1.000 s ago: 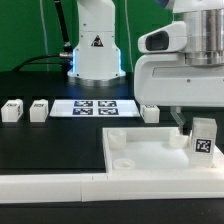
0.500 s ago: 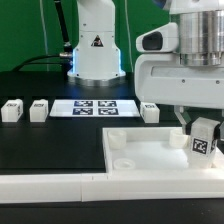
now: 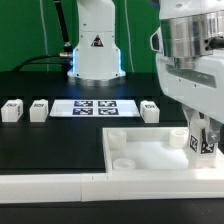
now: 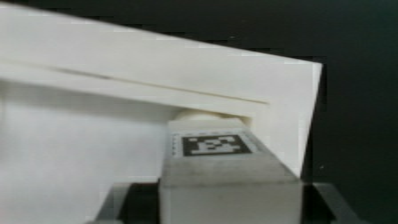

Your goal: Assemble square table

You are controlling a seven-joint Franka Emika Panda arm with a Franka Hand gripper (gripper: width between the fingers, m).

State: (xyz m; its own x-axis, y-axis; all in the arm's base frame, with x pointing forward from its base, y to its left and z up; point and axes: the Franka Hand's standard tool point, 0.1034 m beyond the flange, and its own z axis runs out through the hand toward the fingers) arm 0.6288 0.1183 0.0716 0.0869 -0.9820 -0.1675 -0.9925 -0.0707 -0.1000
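Note:
The square table top [image 3: 150,152], a white tray with a raised rim and round corner sockets, lies at the front right of the exterior view. My gripper [image 3: 203,150] is shut on one white tagged leg block [image 3: 203,142], held at the top's near right corner. In the wrist view the leg block [image 4: 221,165] fills the gap between my gripper's [image 4: 222,210] fingers. Its tag faces the camera, and the tray's rim [image 4: 160,85] and corner lie just beyond it. Whether the leg touches the socket is hidden.
Three more leg blocks [image 3: 12,110] [image 3: 39,109] [image 3: 150,110] stand in a row on the black table. The marker board [image 3: 92,107] lies between them. A long white bar-shaped wall [image 3: 60,185] runs along the front edge. The robot base [image 3: 95,45] stands behind.
The jaws have closed in on the leg block. The wrist has turned and the hand has shifted, while the leg has stayed at the top's near right corner.

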